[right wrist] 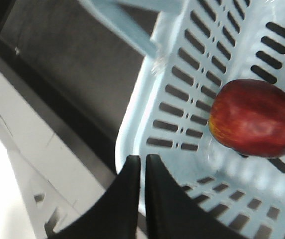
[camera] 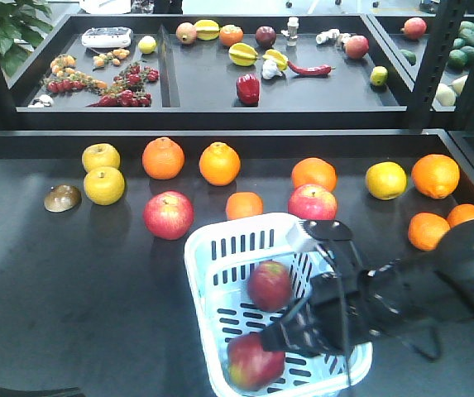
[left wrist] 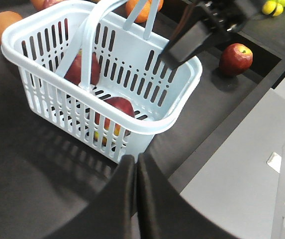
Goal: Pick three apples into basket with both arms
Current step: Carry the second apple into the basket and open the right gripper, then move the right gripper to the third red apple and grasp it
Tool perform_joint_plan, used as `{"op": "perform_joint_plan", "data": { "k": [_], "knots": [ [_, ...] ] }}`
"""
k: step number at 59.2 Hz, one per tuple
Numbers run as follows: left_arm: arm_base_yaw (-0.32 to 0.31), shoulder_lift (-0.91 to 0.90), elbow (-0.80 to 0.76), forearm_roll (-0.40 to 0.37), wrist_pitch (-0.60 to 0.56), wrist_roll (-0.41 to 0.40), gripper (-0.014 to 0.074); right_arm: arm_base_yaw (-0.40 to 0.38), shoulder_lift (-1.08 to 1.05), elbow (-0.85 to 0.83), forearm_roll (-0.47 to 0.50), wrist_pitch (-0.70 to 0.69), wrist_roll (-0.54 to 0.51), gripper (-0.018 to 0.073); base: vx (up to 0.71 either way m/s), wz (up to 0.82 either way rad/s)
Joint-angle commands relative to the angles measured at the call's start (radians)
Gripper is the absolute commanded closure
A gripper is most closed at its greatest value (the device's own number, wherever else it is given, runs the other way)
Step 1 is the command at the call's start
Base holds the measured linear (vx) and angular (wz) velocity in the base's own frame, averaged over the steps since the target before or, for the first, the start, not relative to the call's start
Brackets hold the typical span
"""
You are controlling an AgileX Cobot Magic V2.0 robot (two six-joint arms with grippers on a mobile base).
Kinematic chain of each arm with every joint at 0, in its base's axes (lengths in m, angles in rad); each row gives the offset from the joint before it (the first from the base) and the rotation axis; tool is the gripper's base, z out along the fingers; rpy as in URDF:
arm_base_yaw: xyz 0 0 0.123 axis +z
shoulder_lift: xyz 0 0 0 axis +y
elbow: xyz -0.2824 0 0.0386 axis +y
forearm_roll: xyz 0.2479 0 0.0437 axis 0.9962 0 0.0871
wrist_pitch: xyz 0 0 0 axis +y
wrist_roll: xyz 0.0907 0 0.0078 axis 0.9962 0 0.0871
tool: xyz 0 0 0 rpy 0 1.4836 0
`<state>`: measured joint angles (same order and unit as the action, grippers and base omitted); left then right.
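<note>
The pale blue basket (camera: 199, 252) stands at the front middle of the table. Two dark-red apples lie in it, one toward the back (camera: 270, 284) and one at the front (camera: 255, 361). My right gripper (camera: 280, 332) reaches in from the right and is down in the basket's front part. In the right wrist view the right gripper (right wrist: 142, 160) is shut and empty inside the basket, with an apple (right wrist: 254, 118) beside it. My left gripper (left wrist: 136, 160) is shut and empty, just outside a corner of the basket (left wrist: 182, 94).
Two more red apples (camera: 169, 215) (camera: 312, 202) lie on the table behind the basket among oranges (camera: 220, 163) and yellow apples (camera: 104, 184). A raised ledge and a rear tray (camera: 212, 103) with mixed fruit lie beyond. The basket handles (left wrist: 90, 45) stand up.
</note>
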<state>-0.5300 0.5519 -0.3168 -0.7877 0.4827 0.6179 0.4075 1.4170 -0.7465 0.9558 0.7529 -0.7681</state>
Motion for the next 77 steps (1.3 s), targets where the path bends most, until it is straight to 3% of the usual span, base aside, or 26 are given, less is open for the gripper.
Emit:
{"op": "perform_joint_plan", "data": {
  "k": [1, 7, 20, 27, 35, 44, 53, 60, 68, 77],
  "knots": [
    [-0.003, 0.001, -0.023, -0.036, -0.047, -0.007, 0.0603, -0.004, -0.110, -0.028, -0.107, 0.029, 0.102, 0.0568, 0.00, 0.00],
    [-0.003, 0.001, -0.023, -0.036, -0.047, -0.007, 0.0603, -0.023, -0.217, -0.028, -0.341, 0.045, 0.308, 0.0566, 0.00, 0.00],
    [-0.003, 0.001, -0.023, -0.036, -0.047, -0.007, 0.0603, -0.165, -0.455, -0.028, -1.037, 0.218, 0.814, 0.0566, 0.00, 0.00],
    [-0.003, 0.001, -0.023, -0.036, -0.046, -0.007, 0.0603, -0.247, -0.527, -0.028, -1.223, 0.280, 0.963, 0.0564, 0.00, 0.00],
    [-0.003, 0.001, -0.023, -0.037, -0.044, -0.007, 0.0603, -0.348, -0.541, -0.028, -1.242, 0.284, 1.007, 0.0547, 0.00, 0.00],
    [-0.003, 0.001, -0.023, -0.037, -0.044, -0.007, 0.0603, -0.477, -0.493, -0.028, -1.258, 0.273, 0.992, 0.0449, 0.00, 0.00],
    [-0.003, 0.001, -0.023, -0.037, -0.045, -0.008, 0.0603, -0.648, -0.360, -0.028, -1.260, 0.272, 0.920, 0.0225, 0.00, 0.00],
    [-0.003, 0.001, -0.023, -0.038, -0.038, -0.009, 0.0603, -0.754, -0.205, -0.048, -1.189, 0.242, 0.920, 0.0021, 0.00, 0.00],
    [-0.003, 0.001, -0.023, -0.038, -0.036, -0.009, 0.0603, -0.831, -0.039, -0.113, -1.159, 0.295, 0.888, -0.0123, 0.00, 0.00],
    [-0.003, 0.001, -0.023, -0.040, -0.034, -0.009, 0.0603, -0.841, 0.064, -0.175, -1.155, 0.343, 0.854, -0.0150, 0.00, 0.00]
  ]
}}
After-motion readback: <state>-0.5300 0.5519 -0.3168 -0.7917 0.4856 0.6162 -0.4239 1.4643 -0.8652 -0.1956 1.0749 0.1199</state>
